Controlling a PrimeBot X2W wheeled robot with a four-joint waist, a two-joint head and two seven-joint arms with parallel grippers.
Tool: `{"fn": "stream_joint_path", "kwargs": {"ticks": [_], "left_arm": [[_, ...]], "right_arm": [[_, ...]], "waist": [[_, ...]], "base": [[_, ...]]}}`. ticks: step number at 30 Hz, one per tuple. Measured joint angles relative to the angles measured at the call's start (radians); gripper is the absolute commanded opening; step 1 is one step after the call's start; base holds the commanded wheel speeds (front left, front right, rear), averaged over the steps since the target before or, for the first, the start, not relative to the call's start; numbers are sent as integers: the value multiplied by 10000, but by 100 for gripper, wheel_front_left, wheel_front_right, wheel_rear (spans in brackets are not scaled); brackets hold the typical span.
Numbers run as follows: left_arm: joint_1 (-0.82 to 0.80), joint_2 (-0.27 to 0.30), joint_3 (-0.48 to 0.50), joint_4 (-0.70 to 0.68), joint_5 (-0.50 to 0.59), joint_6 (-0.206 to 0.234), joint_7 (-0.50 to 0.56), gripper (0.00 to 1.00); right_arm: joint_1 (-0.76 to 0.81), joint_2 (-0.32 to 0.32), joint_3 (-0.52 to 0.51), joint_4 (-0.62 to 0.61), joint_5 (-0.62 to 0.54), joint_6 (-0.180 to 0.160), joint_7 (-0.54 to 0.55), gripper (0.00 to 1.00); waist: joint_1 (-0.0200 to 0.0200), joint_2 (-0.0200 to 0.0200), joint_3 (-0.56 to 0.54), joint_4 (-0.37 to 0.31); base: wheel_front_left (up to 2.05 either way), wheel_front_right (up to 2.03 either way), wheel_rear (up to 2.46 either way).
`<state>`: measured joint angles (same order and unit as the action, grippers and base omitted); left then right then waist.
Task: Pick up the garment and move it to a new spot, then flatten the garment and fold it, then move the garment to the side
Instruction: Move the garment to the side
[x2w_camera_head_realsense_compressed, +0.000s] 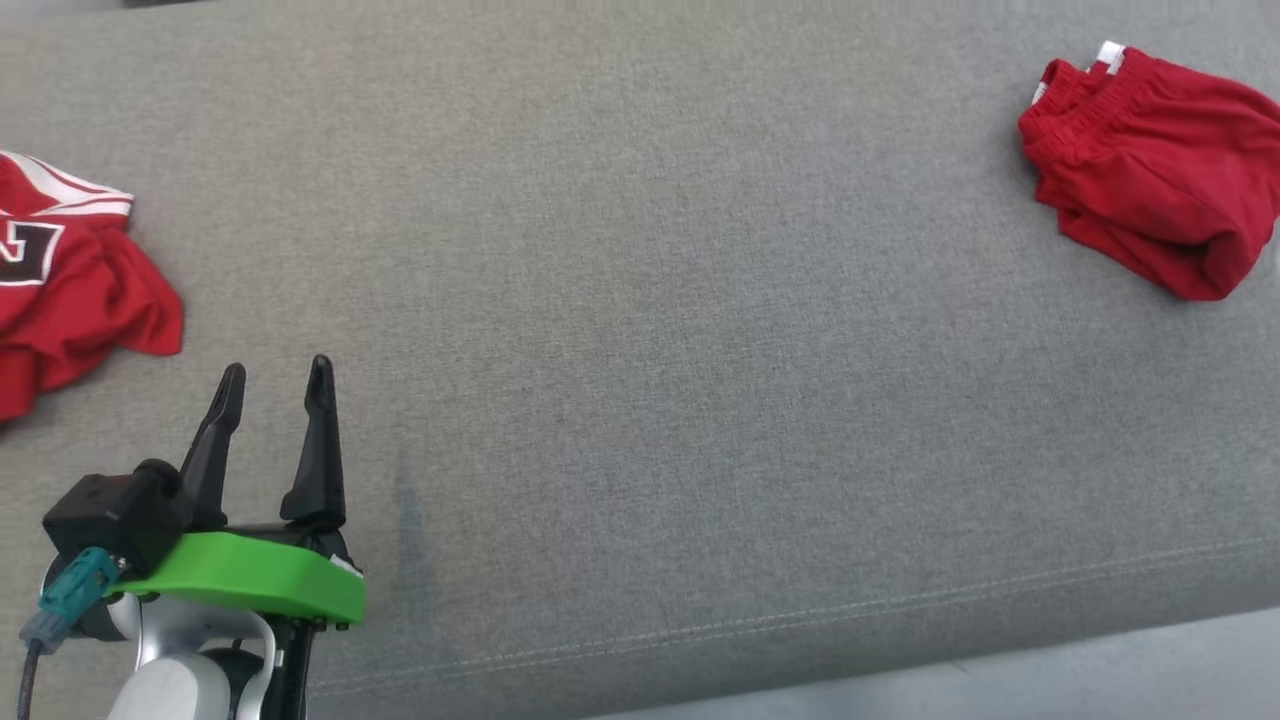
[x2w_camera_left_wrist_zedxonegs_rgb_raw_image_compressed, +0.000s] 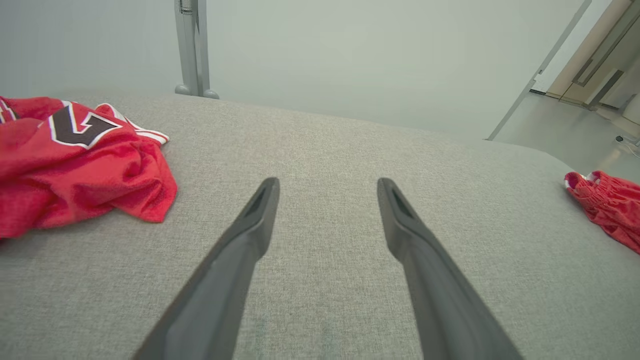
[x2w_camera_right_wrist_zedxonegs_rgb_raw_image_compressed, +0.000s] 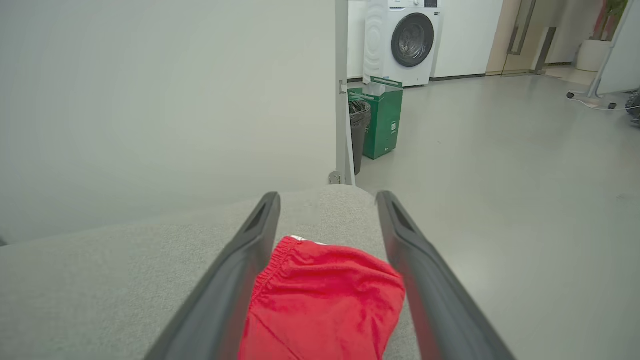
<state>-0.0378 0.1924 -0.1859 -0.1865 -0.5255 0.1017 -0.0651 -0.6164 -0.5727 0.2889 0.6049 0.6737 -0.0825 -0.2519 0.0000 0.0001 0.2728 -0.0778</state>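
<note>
The left pincer hovers empty over the grey cloth surface, its two fingers spread wide. The right pincer is spread just as wide. In its wrist view the red shorts lie bunched between its fingers, and whether they touch the cloth cannot be told.

In the head view the shorts lie well apart from the left pincer, far off at 2 o'clock. A crumpled red jersey lies nearer, at 10 o'clock.

The first risk is the wrong pick. Both garments are red, and the task names only one; the shorts look the likelier target.

The second is a shallow pinch. The shorts are folded over themselves, so closing on the top layer alone would probably let the rest trail or slip free.

The third is the drop-off. The shorts lie near the surface's end, with the floor just beyond, so a nudge from a descending finger could push them over.
</note>
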Motion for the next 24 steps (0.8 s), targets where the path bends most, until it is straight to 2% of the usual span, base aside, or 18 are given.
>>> {"fn": "stream_joint_path", "kwargs": {"ticks": [8, 20, 24], "left_arm": [[363, 205, -368, 756, 552, -272, -393, 100], [1596, 109, -274, 1432, 646, -190, -995, 100], [1778, 104, -301, 1547, 717, -176, -1229, 100]], "right_arm": [[1673, 928, 336, -1465, -780, -259, 0, 100], [4471, 2401, 1315, -2514, -2090, -424, 2, 100], [5218, 2686, 1181, -2727, -2230, -428, 2, 100]], "waist": [[0, 0, -1032, 587], [0, 0, -2394, 1235], [-1, 0, -2597, 1309]], "base": [[0, 0, 0], [0, 0, 0], [0, 0, 0]]}}
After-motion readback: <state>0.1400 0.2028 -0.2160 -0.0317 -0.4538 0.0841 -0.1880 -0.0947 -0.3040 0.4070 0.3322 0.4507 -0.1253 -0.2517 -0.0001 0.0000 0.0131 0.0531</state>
